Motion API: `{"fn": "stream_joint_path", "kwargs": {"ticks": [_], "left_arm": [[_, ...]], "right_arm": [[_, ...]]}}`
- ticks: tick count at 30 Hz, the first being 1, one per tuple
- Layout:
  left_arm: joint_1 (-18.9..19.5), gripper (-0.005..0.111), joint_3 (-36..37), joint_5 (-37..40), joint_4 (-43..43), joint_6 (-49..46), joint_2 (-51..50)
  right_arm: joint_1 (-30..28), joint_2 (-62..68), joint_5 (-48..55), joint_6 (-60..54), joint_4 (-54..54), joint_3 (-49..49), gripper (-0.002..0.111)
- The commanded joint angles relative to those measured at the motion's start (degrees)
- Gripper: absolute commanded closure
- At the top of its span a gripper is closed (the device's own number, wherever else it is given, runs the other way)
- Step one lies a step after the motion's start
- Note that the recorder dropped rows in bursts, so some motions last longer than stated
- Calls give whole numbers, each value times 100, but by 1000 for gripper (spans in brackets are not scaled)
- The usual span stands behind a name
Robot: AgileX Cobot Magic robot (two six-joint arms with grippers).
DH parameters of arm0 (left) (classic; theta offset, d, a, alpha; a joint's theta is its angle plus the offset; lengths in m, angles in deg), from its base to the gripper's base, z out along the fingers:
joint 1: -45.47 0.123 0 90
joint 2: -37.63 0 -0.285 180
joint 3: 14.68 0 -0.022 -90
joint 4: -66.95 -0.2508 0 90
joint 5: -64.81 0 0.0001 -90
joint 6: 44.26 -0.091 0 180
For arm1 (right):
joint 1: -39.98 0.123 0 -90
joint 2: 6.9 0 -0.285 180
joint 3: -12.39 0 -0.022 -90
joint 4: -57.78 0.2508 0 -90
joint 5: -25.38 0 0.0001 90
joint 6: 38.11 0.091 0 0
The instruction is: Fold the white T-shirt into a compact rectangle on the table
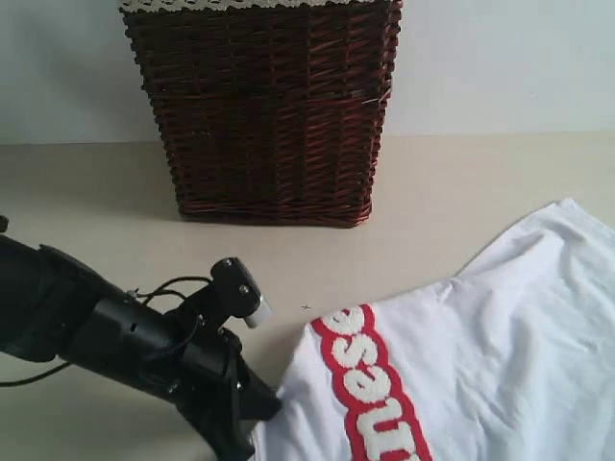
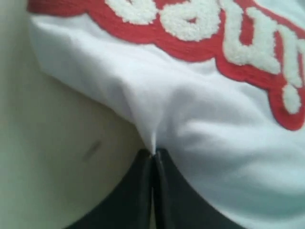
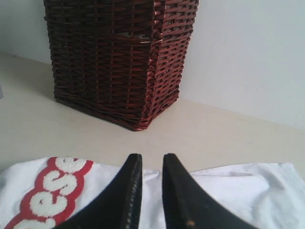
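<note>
The white T-shirt (image 1: 500, 355) lies spread on the table (image 1: 77, 202) at the lower right, its fuzzy white letters on a red band (image 1: 370, 384) running toward the front edge. My left gripper (image 1: 274, 408) sits at the shirt's left edge. In the left wrist view that gripper (image 2: 153, 153) is shut, with a small peak of the T-shirt (image 2: 214, 119) pinched between its tips. My right gripper (image 3: 152, 160) is out of the exterior view. In its wrist view the jaws stand a little apart above the T-shirt (image 3: 238, 186), with cloth showing through the gap.
A tall dark red wicker basket (image 1: 264, 106) with white lace trim stands at the back of the table against the pale wall; it also fills the far side of the right wrist view as the basket (image 3: 119, 57). Bare table lies between it and the shirt.
</note>
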Motion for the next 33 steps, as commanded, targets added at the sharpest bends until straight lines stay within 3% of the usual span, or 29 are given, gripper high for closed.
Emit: {"fn": "stream_joint_path", "kwargs": {"ticks": [1,7,12,16,23,28,33], "left_arm": [[156,107,-543,-712,147,-307,-11],[283,107,-1420,-1231,-13,-704,-1],[283,107,-1599,-1231,-283,-1007,64],[283,107,-1580,-671,-1245,-1006,106],[263,107,-1455,1129,-3122,-991,95],[263,107,-1155,2291,-3283,-991,95],[259,102,-846,2367,-3203,-991,20]], "right_arm": [[9,-38,-8,-4,-23,-27,91],[9,-38,-8,-4,-23,-27,91],[9,-38,-8,-4,-23,-27,91],[9,-38,-8,-4,-23,-27,91],[9,-38,-8,-4,-23,-27,91],[9,-38,-8,-4,-23,-27,91],[9,-38,-8,-4,-23,-27,91]]}}
